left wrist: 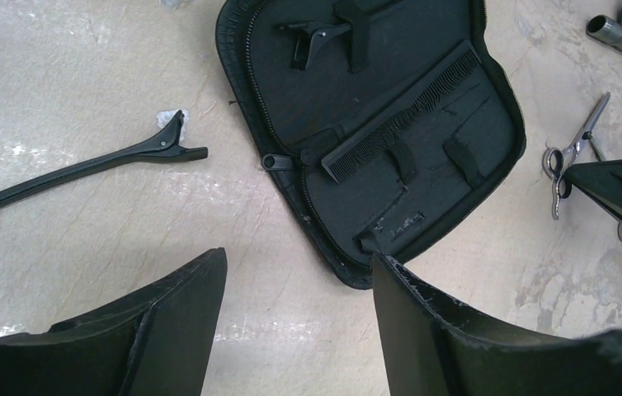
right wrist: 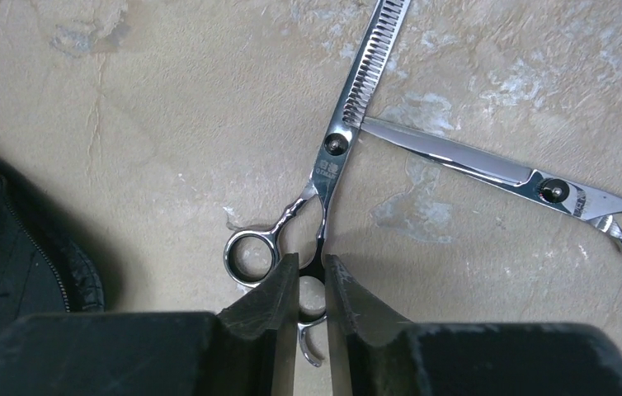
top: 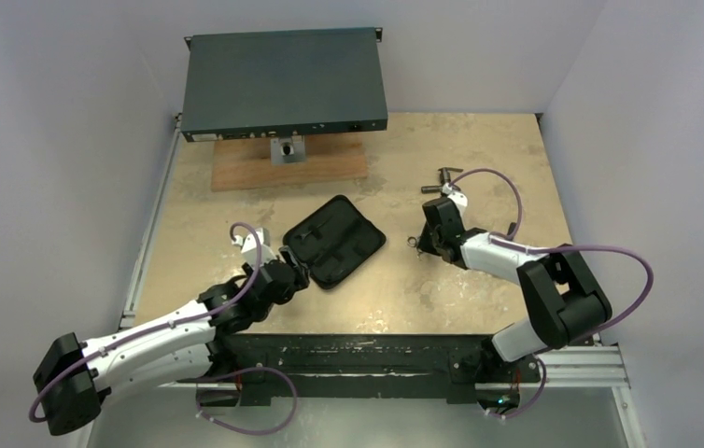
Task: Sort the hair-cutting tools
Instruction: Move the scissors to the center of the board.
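An open black zip case (left wrist: pixel 456 177) lies on the table with a black toothed comb (left wrist: pixel 402 115) across it and a black clip (left wrist: pixel 312 37) at its far end. A long thin black clip (left wrist: pixel 85 169) lies loose on the table left of the case. My left gripper (left wrist: pixel 298 254) stands open over the case's near corner, holding nothing. Two silver scissors lie crossed to the right of the case: thinning scissors (right wrist: pixel 342 140) and plain scissors (right wrist: pixel 489 169). My right gripper (right wrist: pixel 312 260) is shut on a finger ring of the thinning scissors, which rest on the table.
A dark metal T-shaped fitting (top: pixel 445 177) lies beyond the right gripper (top: pixel 420 241). A dark flat box (top: pixel 283 82) on a wooden board (top: pixel 288 168) stands at the back. The case (top: pixel 334 241) lies mid-table, its edge (right wrist: pixel 11 239) left of the scissors.
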You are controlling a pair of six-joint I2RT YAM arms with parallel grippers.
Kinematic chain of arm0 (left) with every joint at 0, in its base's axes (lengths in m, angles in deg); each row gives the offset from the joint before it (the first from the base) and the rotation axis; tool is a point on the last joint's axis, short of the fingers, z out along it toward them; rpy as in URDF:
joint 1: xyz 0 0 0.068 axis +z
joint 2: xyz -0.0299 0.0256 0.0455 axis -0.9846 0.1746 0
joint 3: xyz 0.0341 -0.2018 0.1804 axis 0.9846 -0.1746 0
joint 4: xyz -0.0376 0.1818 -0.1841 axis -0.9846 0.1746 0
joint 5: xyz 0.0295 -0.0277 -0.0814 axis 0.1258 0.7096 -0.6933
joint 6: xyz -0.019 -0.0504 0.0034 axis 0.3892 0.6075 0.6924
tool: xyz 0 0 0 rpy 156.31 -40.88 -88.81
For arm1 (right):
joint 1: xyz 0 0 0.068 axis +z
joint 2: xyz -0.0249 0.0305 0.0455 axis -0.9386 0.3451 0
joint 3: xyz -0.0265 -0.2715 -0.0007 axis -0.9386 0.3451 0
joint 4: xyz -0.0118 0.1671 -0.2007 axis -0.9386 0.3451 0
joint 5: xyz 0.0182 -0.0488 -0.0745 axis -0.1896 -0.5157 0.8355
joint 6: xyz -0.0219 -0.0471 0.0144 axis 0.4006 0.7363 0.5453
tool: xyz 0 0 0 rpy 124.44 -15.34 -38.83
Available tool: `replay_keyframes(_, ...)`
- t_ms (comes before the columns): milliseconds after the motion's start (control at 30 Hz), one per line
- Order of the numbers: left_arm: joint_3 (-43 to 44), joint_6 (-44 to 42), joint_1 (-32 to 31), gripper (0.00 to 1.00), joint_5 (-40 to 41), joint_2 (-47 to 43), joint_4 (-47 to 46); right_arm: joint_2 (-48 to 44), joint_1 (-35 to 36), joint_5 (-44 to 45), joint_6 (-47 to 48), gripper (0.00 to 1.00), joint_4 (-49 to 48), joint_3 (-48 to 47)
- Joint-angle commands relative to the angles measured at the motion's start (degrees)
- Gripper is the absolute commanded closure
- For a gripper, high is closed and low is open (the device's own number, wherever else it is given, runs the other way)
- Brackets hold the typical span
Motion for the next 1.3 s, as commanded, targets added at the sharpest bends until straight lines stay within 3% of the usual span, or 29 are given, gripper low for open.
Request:
replay_keyframes(0, 0.48, 0.24, 0.72, 0.36, -1.55, 2.03, -4.73, 0.11, 0.93, -2.12, -1.78, 0.88, 1.69, 0.45)
replay_keyframes(200, 0.70, -1.55, 1.41, 0.36, -3.37, 4.54, -7.13, -2.34, 2.18, -4.25, -4.96, 0.92, 1.34, 3.94)
replay_keyframes(700, 1.59, -2.76, 1.95, 0.37, -5.14, 9.14, -9.34, -13.36, 6.84, -6.24, -11.00, 0.92, 6.21, 10.81)
replay_keyframes(1000, 3.01, -3.95, 2.10, 0.37, -5.92, 9.56, -8.46, -20.65, 6.87, -1.30, -8.90, 0.65, 15.36, 2.59)
replay_keyframes(1267, 5.02, -4.59, 2.57, 0.37, -6.80, 10.45, -8.44, -18.18, 1.14, -2.32, -5.01, 0.63, 13.96, -0.68)
